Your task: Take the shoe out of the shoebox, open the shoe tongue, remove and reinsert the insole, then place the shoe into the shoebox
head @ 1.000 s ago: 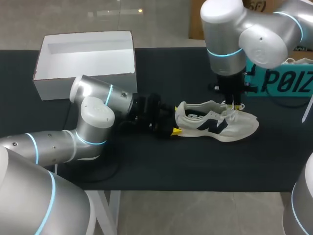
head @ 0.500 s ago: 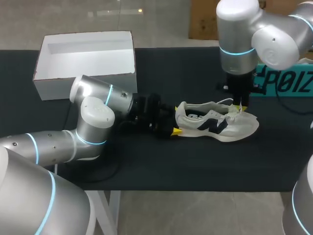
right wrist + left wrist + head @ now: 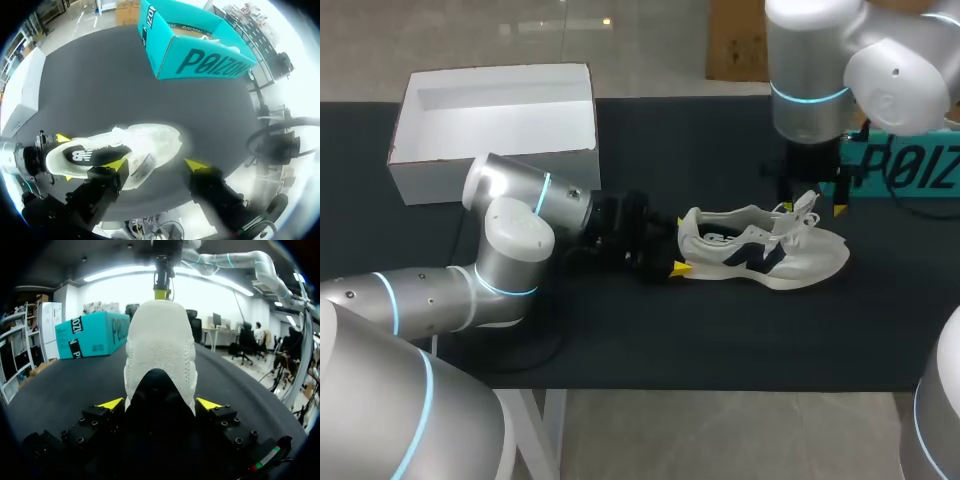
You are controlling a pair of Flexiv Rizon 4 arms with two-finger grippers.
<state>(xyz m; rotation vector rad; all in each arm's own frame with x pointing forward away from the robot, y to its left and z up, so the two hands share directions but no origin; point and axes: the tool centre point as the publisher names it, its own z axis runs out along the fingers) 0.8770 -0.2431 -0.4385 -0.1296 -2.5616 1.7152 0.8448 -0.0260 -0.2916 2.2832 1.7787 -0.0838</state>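
Head view: the grey-and-white sneaker (image 3: 760, 250) stands on its sole on the dark tabletop (image 3: 720, 340), heel toward my left arm, toe toward the teal box (image 3: 910, 170) at the right edge. My left gripper (image 3: 678, 248) is at the heel, with one yellow tip showing just under it. My right gripper (image 3: 813, 208) hangs above the lace area, its two yellow tips spread wide, and a white loop of lace or tongue stands up between them. The white shoebox (image 3: 490, 172) sits open at the far left of the tabletop, well apart from the sneaker and with nothing in it.

Left wrist view: the sneaker's heel (image 3: 160, 345) fills the space between my fingers. Each yellow tip presses against one side of the black heel patch, so the left gripper (image 3: 159, 404) is clamped on the sneaker. Beyond the collar, one yellow tip of my right gripper shows above the shoe. The teal box (image 3: 92, 335) stands off to one side, beyond the sneaker.

Right wrist view: I look straight down on the sneaker (image 3: 100, 152). My right gripper (image 3: 156, 165) is spread wide and holds nothing. A white bit of lace or tongue lies just beside one finger, and I cannot tell whether it touches. The left gripper's yellow tips flank the heel. The teal box (image 3: 200, 55) stands ahead, apart from the shoe.
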